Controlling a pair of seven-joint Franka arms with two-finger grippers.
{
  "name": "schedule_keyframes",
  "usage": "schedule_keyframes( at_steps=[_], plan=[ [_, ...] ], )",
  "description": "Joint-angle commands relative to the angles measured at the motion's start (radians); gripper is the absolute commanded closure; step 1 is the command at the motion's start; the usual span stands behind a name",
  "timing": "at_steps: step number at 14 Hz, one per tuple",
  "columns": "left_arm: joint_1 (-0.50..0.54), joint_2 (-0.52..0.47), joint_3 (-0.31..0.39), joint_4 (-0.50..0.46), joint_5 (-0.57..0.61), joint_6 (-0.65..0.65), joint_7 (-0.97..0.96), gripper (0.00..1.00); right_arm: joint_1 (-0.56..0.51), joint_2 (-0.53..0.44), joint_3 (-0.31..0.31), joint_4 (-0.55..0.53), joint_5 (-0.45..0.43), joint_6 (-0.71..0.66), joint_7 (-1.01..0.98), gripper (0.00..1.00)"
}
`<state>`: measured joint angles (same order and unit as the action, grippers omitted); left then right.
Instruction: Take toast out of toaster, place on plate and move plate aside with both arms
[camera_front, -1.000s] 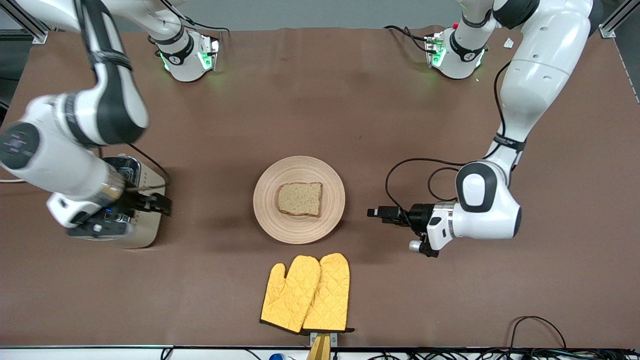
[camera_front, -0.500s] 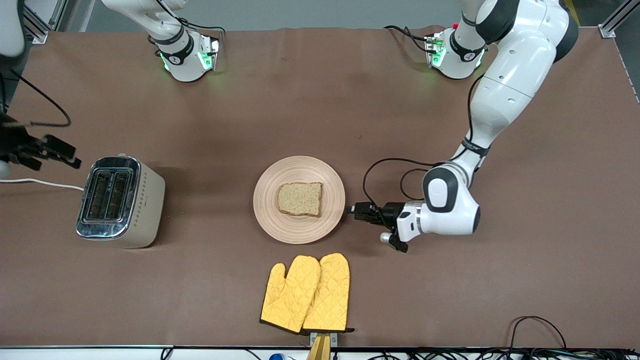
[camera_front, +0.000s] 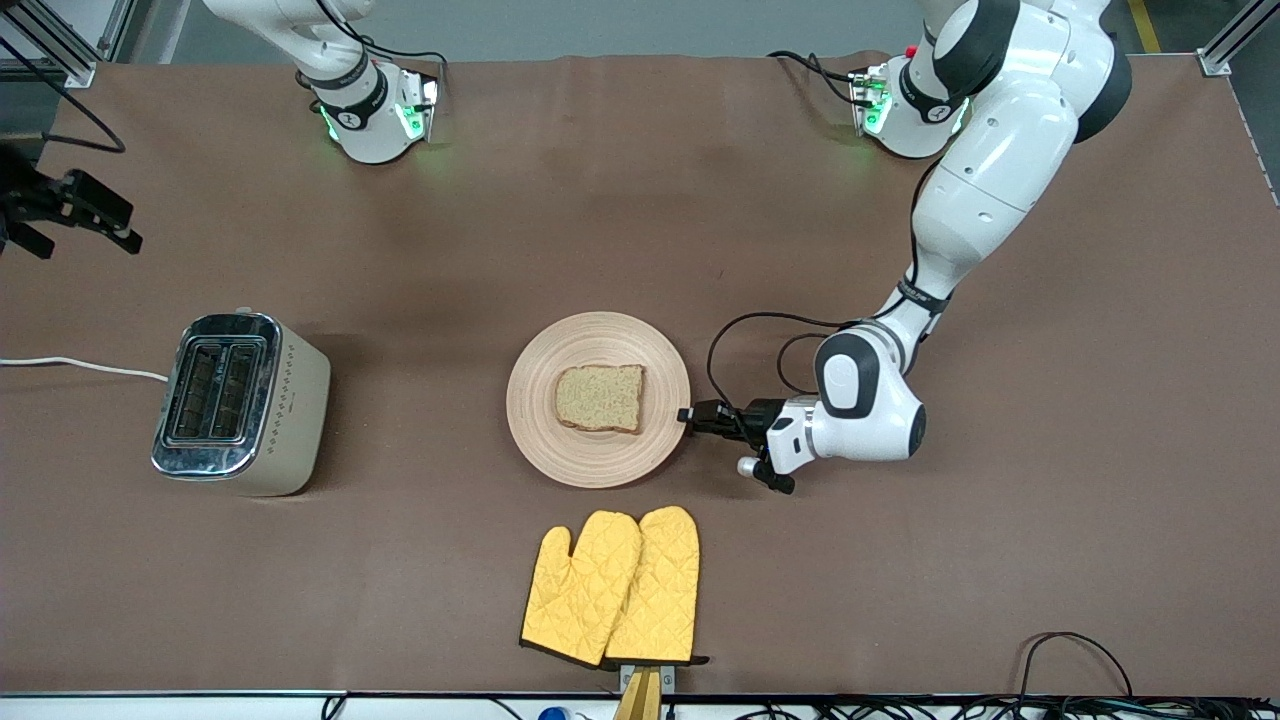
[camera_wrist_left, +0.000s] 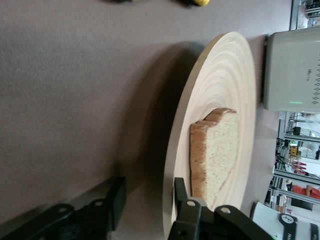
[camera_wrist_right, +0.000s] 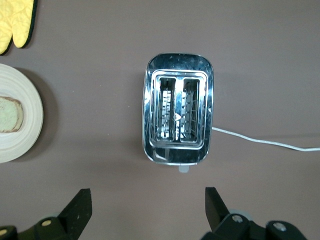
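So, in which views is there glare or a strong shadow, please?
Right wrist view: the toaster has bright glare on its chrome top. Left wrist view: the plate casts a dark shadow on the table beside its rim, and the toast looks sharp. Front view: even light, only soft shadows under the left gripper.
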<state>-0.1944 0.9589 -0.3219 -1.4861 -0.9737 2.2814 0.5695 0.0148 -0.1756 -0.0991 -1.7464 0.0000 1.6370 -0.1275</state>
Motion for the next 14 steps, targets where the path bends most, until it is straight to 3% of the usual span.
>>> schedule_keyframes(
  at_steps=[1,3,6,14],
  plan=[
    [-0.019,-0.003,0.000,-0.017,-0.028,0.035,0.018,0.64,-0.006,0.071,0.005,0.125,-0.011,-0.062,0.014,0.00],
    [-0.019,-0.003,-0.002,-0.017,-0.029,0.036,0.018,0.72,-0.004,0.079,0.005,0.146,-0.011,-0.048,0.012,0.00],
    [-0.017,-0.011,-0.002,-0.014,-0.026,0.036,0.018,0.97,-0.004,0.090,0.005,0.160,-0.012,-0.048,0.011,0.00],
    [0.024,-0.106,-0.003,0.030,-0.023,0.018,-0.052,1.00,-0.006,0.097,0.002,0.160,-0.028,-0.042,0.011,0.00]
  ],
)
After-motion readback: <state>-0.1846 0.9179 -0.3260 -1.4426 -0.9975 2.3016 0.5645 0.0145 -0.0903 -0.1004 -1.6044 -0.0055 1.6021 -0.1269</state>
